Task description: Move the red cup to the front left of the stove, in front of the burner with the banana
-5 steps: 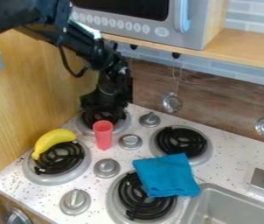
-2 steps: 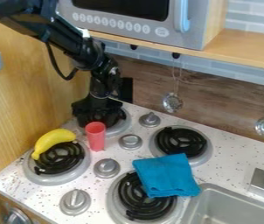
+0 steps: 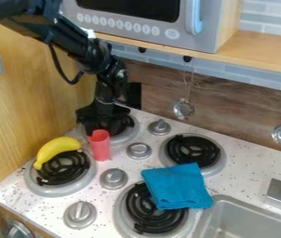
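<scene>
Nearest on the counter (image 3: pixel 133 171) is a grey knob (image 3: pixel 79 214), with the sink (image 3: pixel 249 221) at the lower right. The blue cloth (image 3: pixel 177 187) is draped partly over the near coil burner (image 3: pixel 152 214), and the yellow banana (image 3: pixel 57 149) rests across the edge of the left burner (image 3: pixel 68 186). Both look outside the work in hand. A little farther back, the red cup (image 3: pixel 100 146) leans slightly, its rim towards the gripper (image 3: pixel 99 122), which hangs just behind it over the back left burner (image 3: pixel 129 134).

The step in hand looks like handling the cup at its rim. I cannot tell whether the jaws are apart, together or clamped on the cup (the cup's own wall stands in front of that spot). The next move calls for care either way: if the rim is gripped, a smooth, straight lift; if it is not, a small correction first, since a sideways nudge could tip something so tall and narrow.
</scene>
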### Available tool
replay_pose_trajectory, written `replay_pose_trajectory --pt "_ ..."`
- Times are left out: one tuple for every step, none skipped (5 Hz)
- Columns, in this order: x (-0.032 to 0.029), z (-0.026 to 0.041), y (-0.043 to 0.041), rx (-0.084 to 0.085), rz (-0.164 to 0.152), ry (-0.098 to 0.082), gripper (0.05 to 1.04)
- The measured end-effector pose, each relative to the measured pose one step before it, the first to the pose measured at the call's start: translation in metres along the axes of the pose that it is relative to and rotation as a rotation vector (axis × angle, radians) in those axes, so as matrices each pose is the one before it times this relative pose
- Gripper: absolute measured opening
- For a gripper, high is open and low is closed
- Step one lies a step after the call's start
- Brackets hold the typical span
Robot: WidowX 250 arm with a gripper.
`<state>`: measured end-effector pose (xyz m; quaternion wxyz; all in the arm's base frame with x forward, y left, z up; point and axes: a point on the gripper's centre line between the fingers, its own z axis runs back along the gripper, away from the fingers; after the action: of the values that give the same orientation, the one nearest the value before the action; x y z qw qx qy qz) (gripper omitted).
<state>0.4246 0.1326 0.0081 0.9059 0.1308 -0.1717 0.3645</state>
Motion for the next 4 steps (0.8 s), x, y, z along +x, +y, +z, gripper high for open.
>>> replay_pose_trajectory --pt "0.00105 -0.00054 -0.00234 -0.0023 0.0080 0.0205 0.397" --pt "0.00031 -0.00545 -0.00145 0.0156 -0.0031 0.0181 0.177" --pt "0.00107 -0.00170 -0.00211 0.0042 0.0048 0.0155 0.080" --pt "-0.00051 -0.00179 0.00125 0.0100 0.0084 -0.0003 0.072"
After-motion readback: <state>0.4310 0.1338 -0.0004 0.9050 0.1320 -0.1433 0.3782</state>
